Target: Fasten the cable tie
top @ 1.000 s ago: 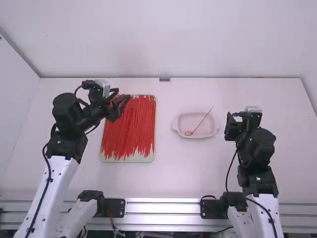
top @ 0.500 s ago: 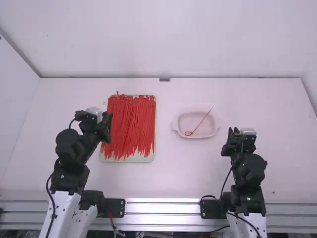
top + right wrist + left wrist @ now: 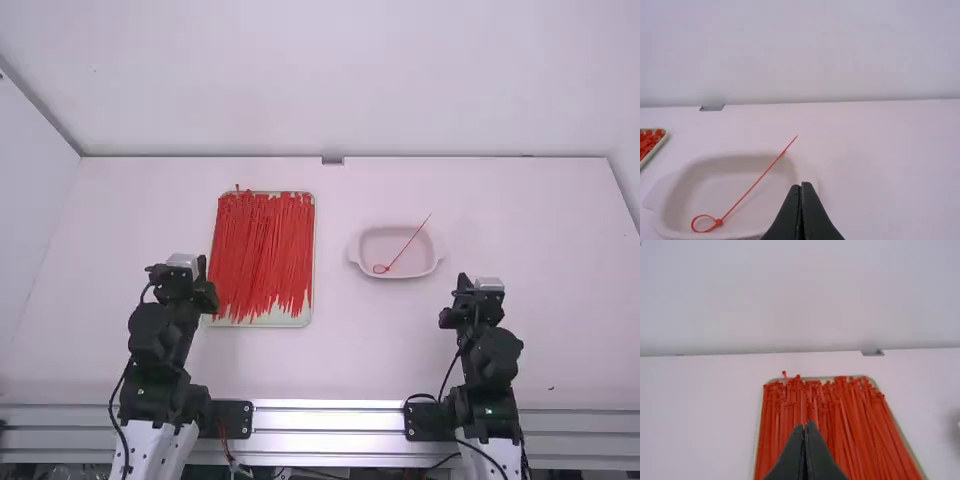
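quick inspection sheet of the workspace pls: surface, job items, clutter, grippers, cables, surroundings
surface: white table, carrying a tray and a dish
job's things: tray piled with loose red cable ties; white dish holding one looped tie, tail past the rim
clutter: nothing seen
grippers: left gripper shut, empty, near its base; right gripper shut, empty, near its base
cables: black cable by the right arm's base
surroundings: white walls; grey bracket at the table's far edge
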Action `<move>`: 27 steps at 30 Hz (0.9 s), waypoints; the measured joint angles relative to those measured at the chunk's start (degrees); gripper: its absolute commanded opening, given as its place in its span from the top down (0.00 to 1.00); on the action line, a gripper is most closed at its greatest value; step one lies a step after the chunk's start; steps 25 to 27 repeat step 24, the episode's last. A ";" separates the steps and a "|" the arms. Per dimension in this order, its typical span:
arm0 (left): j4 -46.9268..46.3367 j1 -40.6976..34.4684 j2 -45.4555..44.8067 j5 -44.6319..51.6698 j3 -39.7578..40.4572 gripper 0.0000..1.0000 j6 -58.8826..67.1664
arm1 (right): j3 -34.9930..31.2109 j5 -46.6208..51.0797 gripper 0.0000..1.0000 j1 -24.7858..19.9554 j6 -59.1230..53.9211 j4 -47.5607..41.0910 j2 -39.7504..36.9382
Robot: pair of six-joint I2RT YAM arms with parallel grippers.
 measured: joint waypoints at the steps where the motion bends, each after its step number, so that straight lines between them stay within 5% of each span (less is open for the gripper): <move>1: 0.00 0.00 -0.52 -0.17 -0.50 1.00 0.00 | -0.42 0.00 1.00 0.00 -0.09 -0.04 -0.46; 17: 0.00 -0.02 -13.03 -1.07 -12.98 1.00 0.00 | -0.68 -0.02 1.00 0.00 -0.04 0.42 -3.10; 27: 0.31 -0.02 -15.85 -1.25 -13.31 1.00 0.00 | -0.68 -0.04 1.00 0.00 -0.11 0.39 -3.10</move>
